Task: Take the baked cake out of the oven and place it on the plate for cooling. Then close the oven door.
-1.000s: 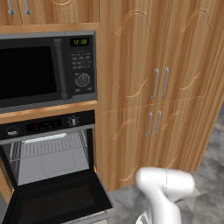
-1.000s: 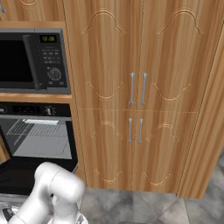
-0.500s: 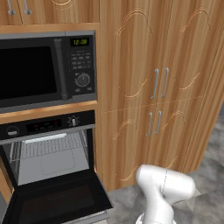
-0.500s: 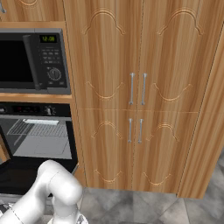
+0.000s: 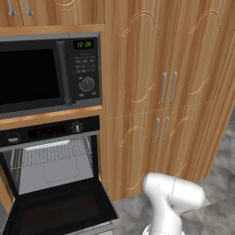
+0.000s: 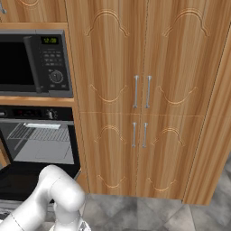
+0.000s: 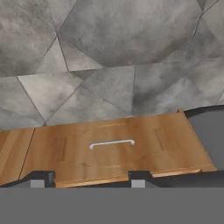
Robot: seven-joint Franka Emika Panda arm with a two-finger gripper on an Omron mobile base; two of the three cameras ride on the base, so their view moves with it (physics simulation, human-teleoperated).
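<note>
The oven [image 5: 50,156] is built into the wooden wall on the left, below the black microwave [image 5: 48,73]. The oven door [image 5: 59,212] hangs open, folded down toward the near side, and its dark glass faces up. Inside the oven the wire rack [image 5: 53,153] is visible; I see no cake on it from the base views. To the right of the oven stand tall wooden cabinet doors [image 6: 142,94] with silver vertical handles.

The white arm [image 5: 172,199] bends low in front of the cabinets, near the grey tile floor [image 7: 109,57]. In the hand view the gripper [image 7: 92,179] points at a wooden drawer front [image 7: 113,148] with a small silver handle [image 7: 112,143], with the floor on the far side. The two finger tips [image 7: 41,178] stand apart and nothing is between them. A dark curved edge shows at the right of this view; I cannot tell what it is.
</note>
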